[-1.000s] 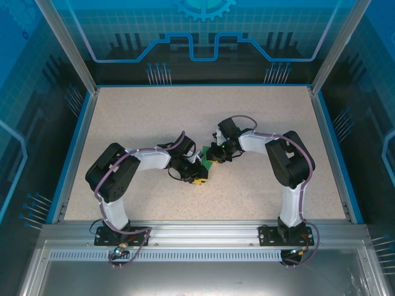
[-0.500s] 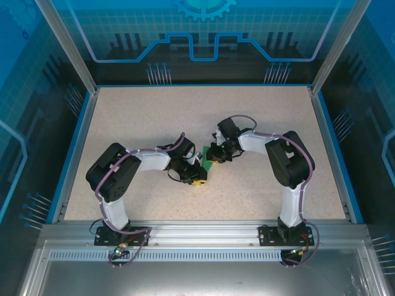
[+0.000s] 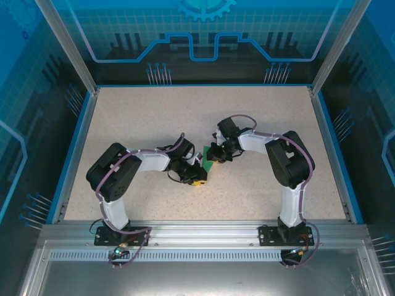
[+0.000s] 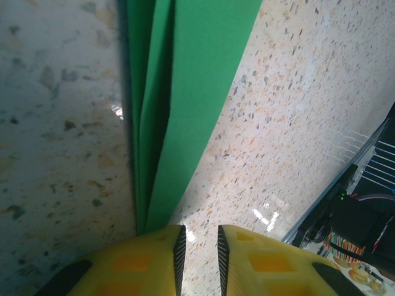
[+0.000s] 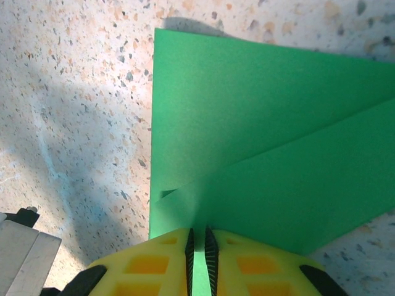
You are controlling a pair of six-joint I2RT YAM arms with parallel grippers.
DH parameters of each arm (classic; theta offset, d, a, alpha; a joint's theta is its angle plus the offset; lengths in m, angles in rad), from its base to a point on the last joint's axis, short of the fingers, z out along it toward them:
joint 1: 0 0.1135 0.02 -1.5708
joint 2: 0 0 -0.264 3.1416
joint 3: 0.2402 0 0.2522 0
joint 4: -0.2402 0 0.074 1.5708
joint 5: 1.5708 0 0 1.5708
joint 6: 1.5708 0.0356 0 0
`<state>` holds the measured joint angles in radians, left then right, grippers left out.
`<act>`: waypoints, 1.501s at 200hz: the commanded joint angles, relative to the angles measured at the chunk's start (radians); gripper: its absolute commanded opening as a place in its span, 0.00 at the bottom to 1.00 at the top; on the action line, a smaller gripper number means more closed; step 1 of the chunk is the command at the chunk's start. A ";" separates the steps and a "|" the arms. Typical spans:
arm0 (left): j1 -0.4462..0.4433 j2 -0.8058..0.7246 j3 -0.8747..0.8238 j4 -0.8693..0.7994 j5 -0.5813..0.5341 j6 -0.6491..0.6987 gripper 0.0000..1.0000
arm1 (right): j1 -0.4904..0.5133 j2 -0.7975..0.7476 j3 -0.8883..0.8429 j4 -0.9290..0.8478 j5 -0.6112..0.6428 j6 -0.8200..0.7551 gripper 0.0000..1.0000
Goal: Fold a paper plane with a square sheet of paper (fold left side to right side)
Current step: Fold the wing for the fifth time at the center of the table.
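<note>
Near the middle of the table [image 3: 123, 123], your right gripper [image 5: 198, 237] pinches the square sheet of paper [image 5: 247, 123], whose long fold runs straight ahead of your narrow-set left gripper [image 4: 197, 237], though I cannot tell whether that one holds it.

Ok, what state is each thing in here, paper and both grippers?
green paper: folded into creased layers, on the table.
right gripper: shut on the paper's edge.
left gripper: jaws narrowly apart, table showing between; paper's end meets one finger.
</note>
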<state>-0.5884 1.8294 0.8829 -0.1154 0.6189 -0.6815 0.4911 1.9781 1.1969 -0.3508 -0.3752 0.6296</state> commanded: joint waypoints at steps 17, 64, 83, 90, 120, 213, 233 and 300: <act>-0.005 -0.010 -0.081 -0.058 -0.022 -0.008 0.23 | 0.006 0.044 0.009 -0.085 0.065 -0.018 0.18; -0.001 -0.110 -0.110 -0.060 0.017 -0.026 0.21 | 0.006 0.049 0.015 -0.083 0.062 -0.018 0.18; 0.020 -0.156 -0.090 -0.059 0.031 -0.040 0.21 | 0.007 0.050 0.016 -0.083 0.060 -0.019 0.18; 0.029 -0.171 -0.077 -0.060 0.034 -0.043 0.21 | 0.007 0.051 0.016 -0.083 0.060 -0.019 0.18; 0.044 -0.167 0.016 -0.108 0.035 -0.013 0.22 | 0.008 0.051 0.014 -0.082 0.061 -0.019 0.18; 0.017 0.046 0.123 -0.112 0.049 0.037 0.22 | 0.010 0.054 0.013 -0.082 0.059 -0.015 0.18; 0.012 0.044 0.108 -0.123 0.019 0.036 0.22 | 0.011 0.051 0.009 -0.083 0.062 -0.014 0.18; -0.008 0.016 0.016 -0.171 -0.034 0.047 0.21 | 0.011 0.050 0.015 -0.087 0.063 -0.016 0.18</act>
<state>-0.5800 1.8671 0.9558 -0.2115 0.6136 -0.6533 0.4923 1.9865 1.2137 -0.3744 -0.3748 0.6270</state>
